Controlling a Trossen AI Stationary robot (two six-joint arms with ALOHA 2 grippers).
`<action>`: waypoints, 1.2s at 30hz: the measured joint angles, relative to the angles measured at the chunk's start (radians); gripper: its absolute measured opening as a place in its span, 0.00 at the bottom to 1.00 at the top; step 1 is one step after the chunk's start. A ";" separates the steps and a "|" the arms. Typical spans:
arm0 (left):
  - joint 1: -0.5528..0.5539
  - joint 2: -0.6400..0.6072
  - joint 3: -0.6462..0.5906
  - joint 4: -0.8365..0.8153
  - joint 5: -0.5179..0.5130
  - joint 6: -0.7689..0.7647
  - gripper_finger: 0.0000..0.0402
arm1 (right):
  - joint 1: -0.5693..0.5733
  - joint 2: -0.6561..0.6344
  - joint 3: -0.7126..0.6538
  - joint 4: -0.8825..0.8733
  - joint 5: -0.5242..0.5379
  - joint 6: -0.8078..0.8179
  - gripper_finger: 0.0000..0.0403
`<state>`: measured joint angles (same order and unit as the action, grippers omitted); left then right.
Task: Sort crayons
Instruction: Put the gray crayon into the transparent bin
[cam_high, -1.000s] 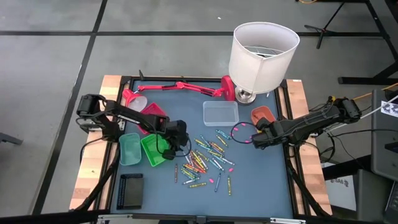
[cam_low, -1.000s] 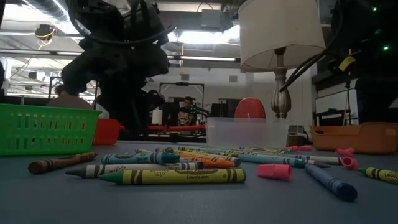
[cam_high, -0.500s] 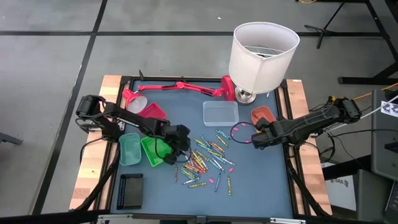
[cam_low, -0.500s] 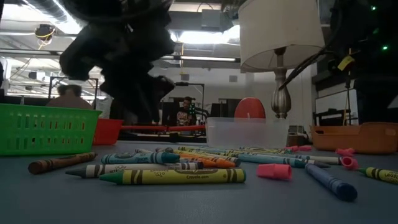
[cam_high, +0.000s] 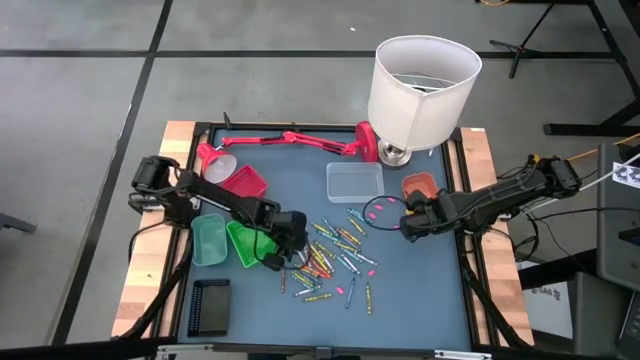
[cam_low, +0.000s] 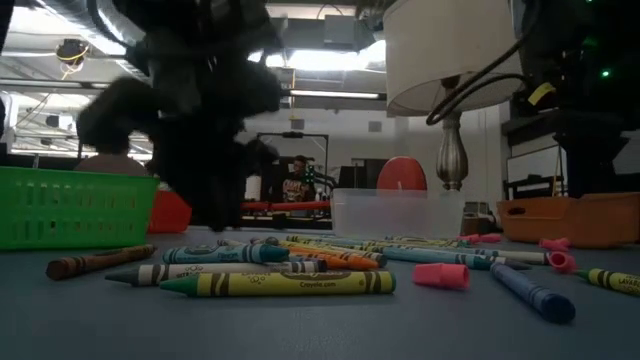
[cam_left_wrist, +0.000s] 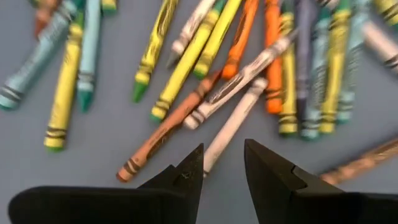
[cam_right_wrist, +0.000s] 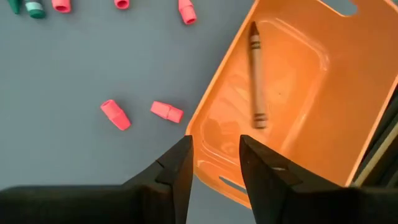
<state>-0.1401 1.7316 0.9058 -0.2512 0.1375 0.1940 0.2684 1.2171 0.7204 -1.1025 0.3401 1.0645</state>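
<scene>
Several crayons (cam_high: 330, 255) lie loose in a pile on the blue table top, in yellow, green, orange, blue and white. My left gripper (cam_high: 283, 255) hangs open over the pile's left edge, pointing steeply down. In the left wrist view its fingertips (cam_left_wrist: 222, 155) stand on either side of the end of a pale crayon (cam_left_wrist: 233, 127) without touching it. My right gripper (cam_high: 408, 225) is open over the near rim of the orange tray (cam_right_wrist: 292, 93), in which one brown crayon (cam_right_wrist: 255, 74) lies flat.
Two green trays (cam_high: 228, 240) stand left of the pile and a red tray (cam_high: 243, 182) behind them. Beyond are a clear box (cam_high: 354, 182), a white-shaded lamp (cam_high: 424, 90) and a red desk lamp lying down (cam_high: 290, 140). Pink bits (cam_right_wrist: 166, 112) dot the table. A black block (cam_high: 210, 305) sits near left.
My left gripper has moved toward the table's near edge and a little down, from beside the green tray to the left edge of the crayon pile, staying open. My right gripper has tipped a little in place.
</scene>
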 joint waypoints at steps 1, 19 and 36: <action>0.000 0.015 0.000 0.002 -0.007 0.000 0.25 | 0.000 0.000 0.000 0.004 0.000 0.000 0.32; 0.003 0.068 0.002 0.008 -0.030 0.024 0.12 | 0.000 0.000 0.000 -0.007 -0.018 -0.031 0.32; 0.005 0.074 0.163 -0.176 -0.060 0.029 0.01 | 0.000 -0.026 0.001 -0.059 -0.035 -0.048 0.32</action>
<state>-0.1352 1.8053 1.0687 -0.4275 0.0773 0.2233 0.2684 1.1913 0.7212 -1.1619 0.3055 1.0168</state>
